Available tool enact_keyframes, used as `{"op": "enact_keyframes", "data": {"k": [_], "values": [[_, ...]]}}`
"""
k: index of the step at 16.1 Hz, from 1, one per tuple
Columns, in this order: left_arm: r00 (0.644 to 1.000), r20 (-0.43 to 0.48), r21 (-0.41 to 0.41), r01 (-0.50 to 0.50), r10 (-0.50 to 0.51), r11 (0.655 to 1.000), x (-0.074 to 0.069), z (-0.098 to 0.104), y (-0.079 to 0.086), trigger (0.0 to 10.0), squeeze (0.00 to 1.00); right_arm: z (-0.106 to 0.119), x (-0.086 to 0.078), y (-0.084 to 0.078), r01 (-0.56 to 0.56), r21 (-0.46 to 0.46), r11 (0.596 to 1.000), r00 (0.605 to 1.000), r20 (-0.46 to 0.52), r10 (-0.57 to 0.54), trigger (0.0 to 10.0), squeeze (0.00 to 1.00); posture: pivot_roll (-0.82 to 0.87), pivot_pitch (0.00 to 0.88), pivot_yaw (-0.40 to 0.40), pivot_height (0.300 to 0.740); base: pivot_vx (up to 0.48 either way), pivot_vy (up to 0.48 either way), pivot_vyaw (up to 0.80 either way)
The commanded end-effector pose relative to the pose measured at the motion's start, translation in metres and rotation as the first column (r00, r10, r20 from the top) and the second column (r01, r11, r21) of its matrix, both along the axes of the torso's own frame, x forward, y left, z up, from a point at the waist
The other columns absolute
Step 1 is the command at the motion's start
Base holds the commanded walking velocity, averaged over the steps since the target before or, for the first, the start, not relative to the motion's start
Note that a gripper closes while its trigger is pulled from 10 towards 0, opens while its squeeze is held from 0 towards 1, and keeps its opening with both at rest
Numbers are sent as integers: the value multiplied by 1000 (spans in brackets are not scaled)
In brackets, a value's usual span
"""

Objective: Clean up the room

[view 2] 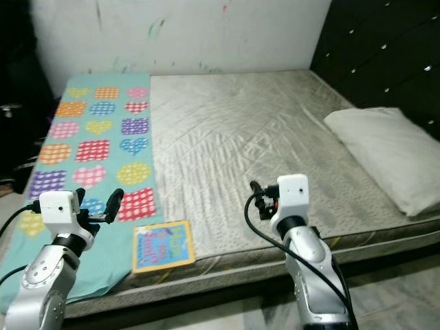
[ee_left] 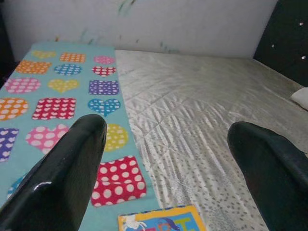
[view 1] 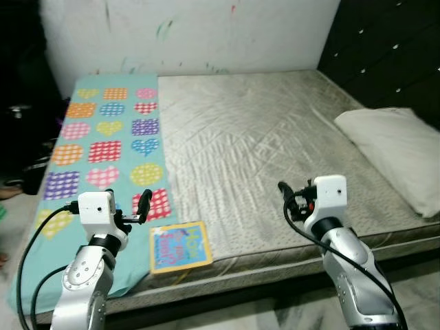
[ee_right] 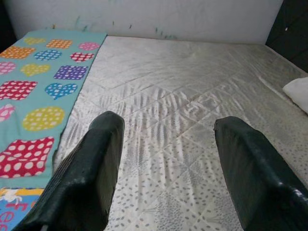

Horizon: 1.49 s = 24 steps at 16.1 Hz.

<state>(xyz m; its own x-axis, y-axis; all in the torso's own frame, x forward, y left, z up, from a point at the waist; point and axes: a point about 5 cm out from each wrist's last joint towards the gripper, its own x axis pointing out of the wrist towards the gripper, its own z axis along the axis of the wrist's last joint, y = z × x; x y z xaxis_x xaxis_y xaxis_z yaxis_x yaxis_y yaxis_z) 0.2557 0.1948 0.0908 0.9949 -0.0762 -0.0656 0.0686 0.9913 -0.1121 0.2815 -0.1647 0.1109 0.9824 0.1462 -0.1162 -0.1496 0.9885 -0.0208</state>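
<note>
A colourful children's book (view 1: 179,245) lies flat at the near edge of the bed, half on a teal blanket (view 1: 103,151) printed with dotted hearts and squares. The blanket covers the left strip of the grey quilted mattress (view 1: 261,137). A white pillow (view 1: 402,148) rests at the bed's right side. My left gripper (view 1: 141,205) hovers open just left of the book, above the blanket. My right gripper (view 1: 285,194) is open over the near middle of the mattress, holding nothing. The book's corner (ee_left: 163,219) sits below the left fingers (ee_left: 62,178).
A white wall (view 1: 192,34) with paint marks stands behind the bed. A black padded panel (view 1: 392,48) rises on the right. Dark clutter (view 1: 20,137) sits on the floor to the left of the bed.
</note>
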Motion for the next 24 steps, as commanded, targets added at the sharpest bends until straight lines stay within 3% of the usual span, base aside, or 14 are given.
{"op": "enact_keyframes", "data": {"k": [1, 13, 20, 24], "values": [[999, 16, -4, 34, -34, 999, 1, 3, -7, 10000, 0, 3, 0, -7, 15, -16, 1000, 1000, 11, -15, 10000, 0, -140, 0, -8, 740, 0, 0, 0], [999, 15, -5, 43, -43, 999, -1, 4, -7, 10000, 0, 2, 0, -6, 8, -14, 1000, 1000, 8, -8, 10000, 0, -138, 0, -8, 740, 285, 0, 0], [1000, -7, -33, 7, -7, 999, 1, 2, -5, 10000, 0, 1, 0, -5, 4, -15, 1000, 1000, 7, -4, 10000, 0, -132, 0, -6, 740, 0, 0, 0], [1000, -3, -39, 12, -13, 999, 1, 2, -5, 10000, 0, 1, 1, -5, 1, -18, 1000, 1000, 8, -1, 10000, 0, -131, 0, -9, 740, 0, 362, 0]]}}
